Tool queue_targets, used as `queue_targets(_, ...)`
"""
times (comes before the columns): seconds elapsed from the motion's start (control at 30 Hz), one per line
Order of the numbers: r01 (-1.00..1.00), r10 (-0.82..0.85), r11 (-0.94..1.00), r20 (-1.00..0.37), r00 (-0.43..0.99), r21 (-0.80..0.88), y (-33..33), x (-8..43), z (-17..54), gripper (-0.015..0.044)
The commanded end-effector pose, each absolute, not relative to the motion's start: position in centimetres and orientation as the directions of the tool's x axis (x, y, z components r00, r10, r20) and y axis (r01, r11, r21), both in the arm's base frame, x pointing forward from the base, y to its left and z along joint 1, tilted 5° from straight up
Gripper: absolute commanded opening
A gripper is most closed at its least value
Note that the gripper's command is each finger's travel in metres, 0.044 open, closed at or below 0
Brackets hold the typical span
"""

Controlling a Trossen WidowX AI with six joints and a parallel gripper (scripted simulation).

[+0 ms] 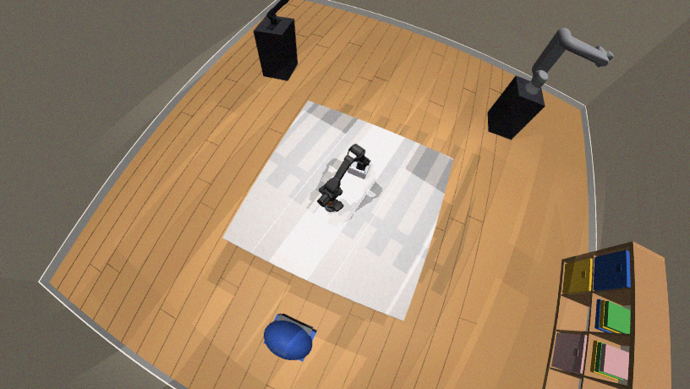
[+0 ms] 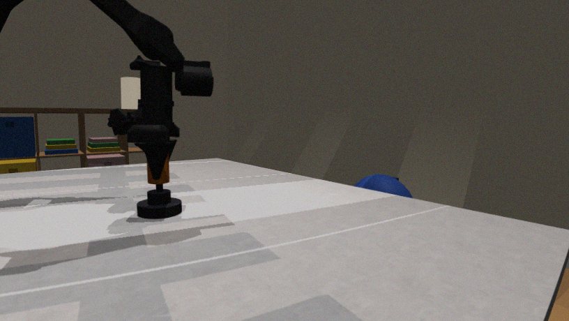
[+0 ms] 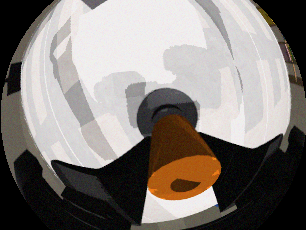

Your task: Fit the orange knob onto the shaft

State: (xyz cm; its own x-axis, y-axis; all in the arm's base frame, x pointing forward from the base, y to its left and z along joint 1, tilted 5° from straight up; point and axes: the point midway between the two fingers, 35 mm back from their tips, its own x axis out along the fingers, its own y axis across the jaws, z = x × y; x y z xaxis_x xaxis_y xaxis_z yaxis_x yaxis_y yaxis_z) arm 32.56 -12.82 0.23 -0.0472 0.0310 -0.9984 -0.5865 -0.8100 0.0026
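Note:
The orange knob (image 2: 165, 175) (image 3: 175, 135) is upright between the fingers of my gripper (image 2: 157, 175) (image 1: 330, 204), which is shut on it. The wrist view shows a dark D-shaped mark (image 3: 185, 185) in the knob's upper face. The round dark pedestal (image 2: 159, 208) (image 3: 145, 114) stands on the white table, directly below the knob. A short length of dark shaft (image 2: 159, 187) shows between the knob's lower end and the pedestal's raised hub. The knob is at the shaft's top, clear of the hub. Whether the shaft tip is inside the hole is hidden, and so is the shaft's flat side.
The white table (image 1: 299, 251) carries the arm (image 1: 342, 171) and bears shadows and light stripes. A blue rounded seat (image 1: 287, 339) (image 2: 380, 185) is beyond one table edge. A shelf (image 1: 647, 309) and two black stands (image 1: 276, 51) (image 1: 514, 108) are farther off.

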Motion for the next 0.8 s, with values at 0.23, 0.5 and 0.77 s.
queue_targets(0.23,-0.583,0.03,-0.812,-0.999,-0.045,0.002,-12.9,32.71,0.66,0.0)
queue_targets(0.5,-0.762,0.03,-0.647,-0.999,-0.045,0.015,-12.91,32.75,0.62,0.0)
queue_targets(0.77,-0.989,0.03,-0.145,-0.999,-0.045,0.04,-12.87,32.58,0.31,0.0)
